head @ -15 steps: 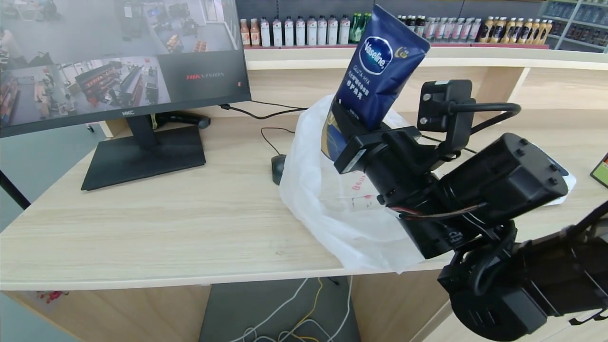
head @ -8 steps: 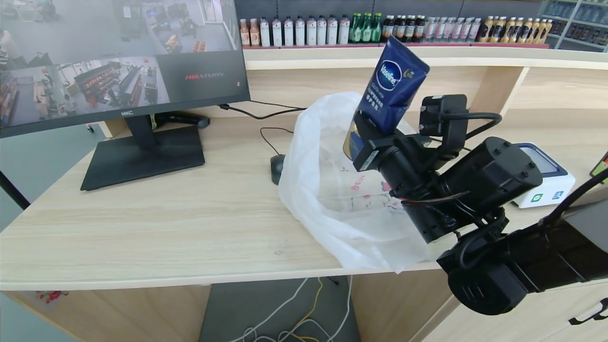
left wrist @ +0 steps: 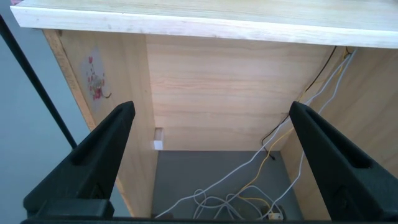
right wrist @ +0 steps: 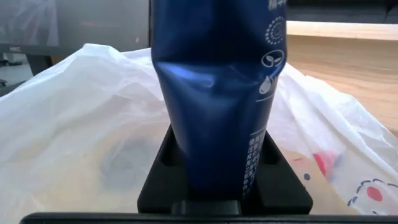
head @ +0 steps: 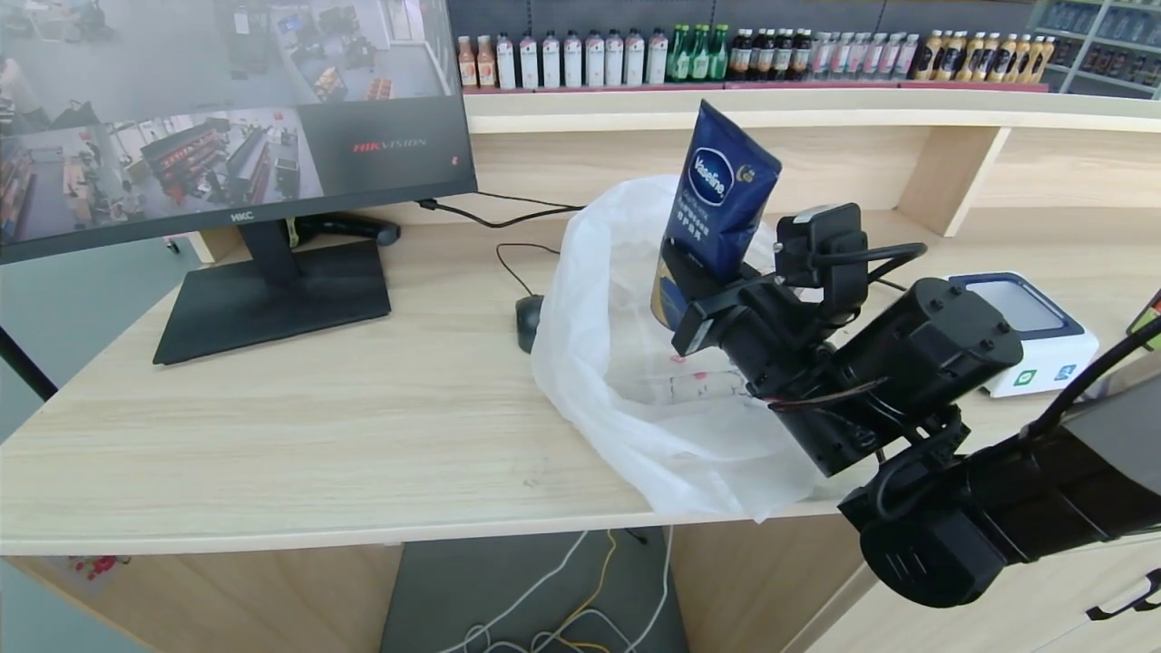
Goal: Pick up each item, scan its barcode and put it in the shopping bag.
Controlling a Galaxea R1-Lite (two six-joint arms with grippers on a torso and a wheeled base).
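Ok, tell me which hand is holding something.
The right hand: it is shut on the blue tube above the shopping bag. The left hand is open and empty.

The right arm (head: 907,363) is mostly matte black, built from fat cylindrical housings. The one nearest the wrist ends in a flat, screw-dotted end face (head: 975,326). A boxy black wrist camera (head: 821,240) sits on a bracket above it, and a thick black cable (head: 884,252) loops out of its side. Thin red and white wires (head: 821,399) run along the forearm. A rounded joint housing (head: 916,553) has short slots cut into its face. The right gripper (head: 698,295) has a squared black body with a small white label (head: 691,334) (print too small to make out). The left gripper (left wrist: 208,168) has two plain black, wedge-shaped fingers (left wrist: 93,162).
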